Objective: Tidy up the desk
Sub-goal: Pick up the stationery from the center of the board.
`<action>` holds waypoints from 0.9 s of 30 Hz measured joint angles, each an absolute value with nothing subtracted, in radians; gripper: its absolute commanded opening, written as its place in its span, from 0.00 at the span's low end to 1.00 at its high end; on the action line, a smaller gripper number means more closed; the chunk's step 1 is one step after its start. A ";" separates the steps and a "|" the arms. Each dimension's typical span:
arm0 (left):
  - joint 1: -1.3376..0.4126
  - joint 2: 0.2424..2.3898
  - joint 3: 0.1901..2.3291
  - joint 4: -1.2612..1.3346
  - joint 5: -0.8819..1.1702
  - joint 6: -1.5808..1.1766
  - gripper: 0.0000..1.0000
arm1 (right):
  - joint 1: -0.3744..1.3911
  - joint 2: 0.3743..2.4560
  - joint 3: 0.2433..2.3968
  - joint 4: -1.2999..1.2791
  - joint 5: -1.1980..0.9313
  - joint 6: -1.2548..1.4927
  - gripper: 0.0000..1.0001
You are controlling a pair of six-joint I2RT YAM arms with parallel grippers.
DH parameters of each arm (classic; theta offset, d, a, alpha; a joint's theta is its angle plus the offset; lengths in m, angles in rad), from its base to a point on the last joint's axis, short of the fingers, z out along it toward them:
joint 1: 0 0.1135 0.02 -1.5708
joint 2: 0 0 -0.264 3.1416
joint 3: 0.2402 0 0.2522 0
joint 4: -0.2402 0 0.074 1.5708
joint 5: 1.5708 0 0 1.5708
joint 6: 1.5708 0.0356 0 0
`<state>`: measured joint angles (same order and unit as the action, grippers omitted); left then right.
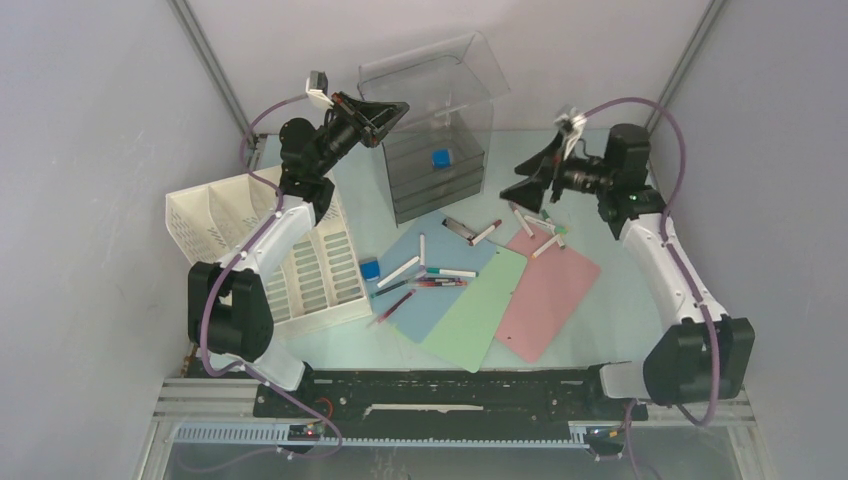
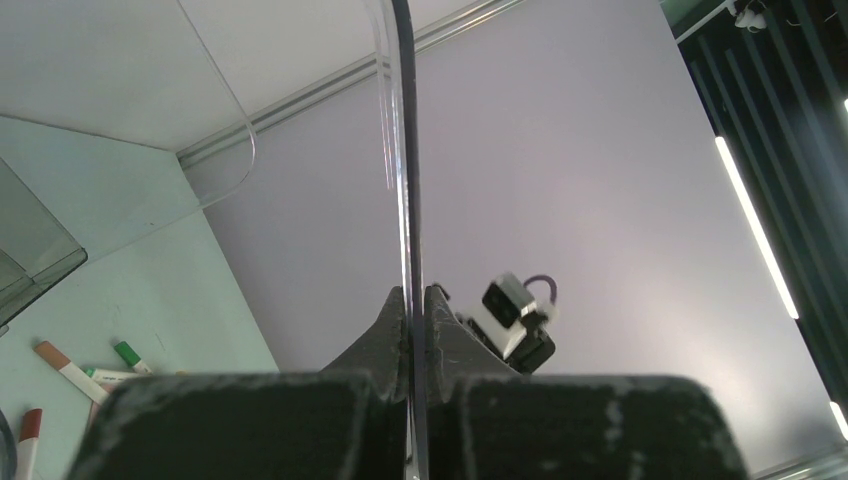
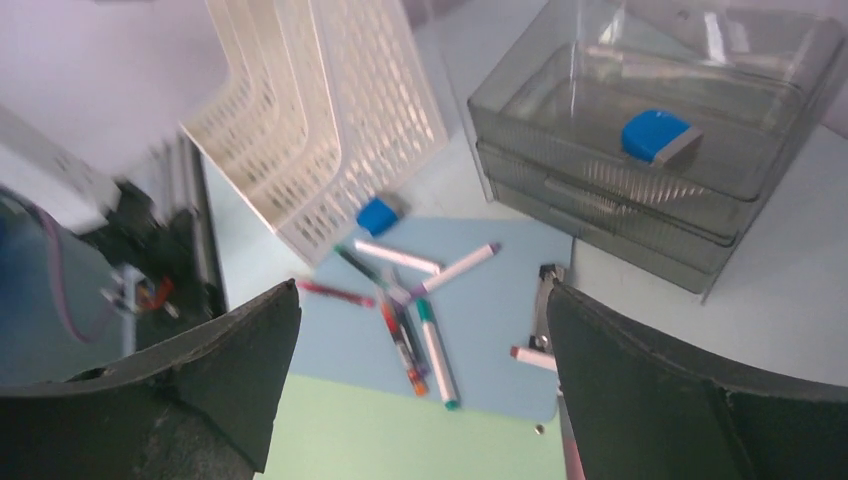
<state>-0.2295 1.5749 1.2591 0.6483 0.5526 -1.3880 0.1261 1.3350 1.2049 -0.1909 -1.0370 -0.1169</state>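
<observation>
Your left gripper (image 1: 393,113) is pinching the edge of the clear panel (image 1: 430,75) that is standing up above the clear drawer box (image 1: 440,185). In the left wrist view its fingers (image 2: 380,340) are pressing flat against the thin sheet from both sides, with no gap showing. Your right gripper (image 1: 530,178) is hanging in the air to the right of the drawer box, its jaws spread wide and nothing between them; its wrist camera is looking down between the fingers at the clutter below. The desk (image 1: 610,330) — the pale mint-green tabletop — is lying beneath both arms, filling the space between the grey walls (image 1: 80,150), with the black rail (image 1: 450,390) running along its near edge. On it the white file rack (image 1: 250,240) is sitting on the left, beside your left arm, and the drawer box is sitting at the back centre, with a blue block (image 1: 440,158) lying in its upper compartment. In front of the box three sheets are lying fanned and overlapping: the blue sheet (image 1: 440,300), the green sheet (image 1: 480,310) and the pink sheet (image 1: 550,290). Markers (image 1: 440,272) are lying scattered across the blue sheet, and a few more are lying around the pink sheet's far edge, below your right gripper. A small blue block (image 1: 369,267) is resting on the desk just beside the rack's right side, near the blue sheet.
</observation>
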 measured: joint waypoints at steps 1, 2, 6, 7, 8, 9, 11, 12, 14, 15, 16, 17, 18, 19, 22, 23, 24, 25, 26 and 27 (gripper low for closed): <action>-0.229 1.575 1.259 0.648 0.553 -1.388 0.00 | 0.098 1.346 1.205 -0.126 -1.065 -0.038 1.00; -0.229 1.575 1.259 0.648 0.553 -1.388 0.00 | 0.067 1.365 1.206 -0.044 -1.093 0.064 1.00; -0.229 1.575 1.259 0.648 0.553 -1.388 0.00 | -0.004 1.499 1.245 0.262 -1.153 0.432 1.00; -0.229 1.575 1.259 0.648 0.553 -1.388 0.00 | -0.011 1.546 1.270 0.321 -1.159 0.515 1.00; -0.229 1.575 1.259 0.648 0.553 -1.388 0.00 | -0.014 1.591 1.295 0.372 -1.163 0.588 1.00; -0.229 1.575 1.259 0.649 0.553 -1.388 0.00 | -0.015 1.639 1.322 0.430 -1.166 0.668 1.00; -0.229 1.575 1.259 0.648 0.553 -1.388 0.00 | -0.013 1.728 1.375 0.530 -1.172 0.817 1.00; -0.229 1.575 1.259 0.649 0.553 -1.388 0.00 | -0.011 1.758 1.395 0.562 -1.173 0.868 0.99; -0.229 1.575 1.259 0.649 0.553 -1.388 0.00 | -0.006 1.818 1.444 0.625 -1.177 0.980 1.00; -0.229 1.575 1.259 0.648 0.553 -1.388 0.00 | -0.002 1.841 1.469 0.650 -1.179 1.029 1.00; -0.229 1.575 1.259 0.649 0.553 -1.388 0.00 | 0.004 1.859 1.493 0.672 -1.178 1.070 1.00; -0.229 1.575 1.259 0.649 0.553 -1.388 0.00 | 0.011 1.873 1.516 0.690 -1.177 1.108 1.00; -0.229 1.575 1.259 0.649 0.553 -1.388 0.00 | 0.019 1.883 1.535 0.704 -1.177 1.137 1.00; -0.229 1.575 1.259 0.649 0.553 -1.388 0.00 | 0.026 1.887 1.550 0.714 -1.177 1.158 1.00; -0.229 1.575 1.259 0.649 0.553 -1.388 0.00 | 0.049 1.898 1.607 0.735 -1.171 1.211 1.00; -0.229 1.575 1.259 0.649 0.553 -1.388 0.00 | 0.055 1.901 1.626 0.735 -1.166 1.221 1.00; -0.229 1.575 1.259 0.649 0.553 -1.388 0.00 | 0.060 1.903 1.641 0.734 -1.160 1.229 1.00; -0.229 1.575 1.259 0.649 0.553 -1.388 0.00 | 0.063 1.905 1.658 0.729 -1.155 1.235 0.99; -0.229 1.575 1.259 0.649 0.553 -1.388 0.00 | 0.068 1.909 1.673 0.721 -1.148 1.238 0.97; -0.229 1.575 1.259 0.649 0.553 -1.388 0.00 | 0.072 1.912 1.687 0.713 -1.140 1.240 0.96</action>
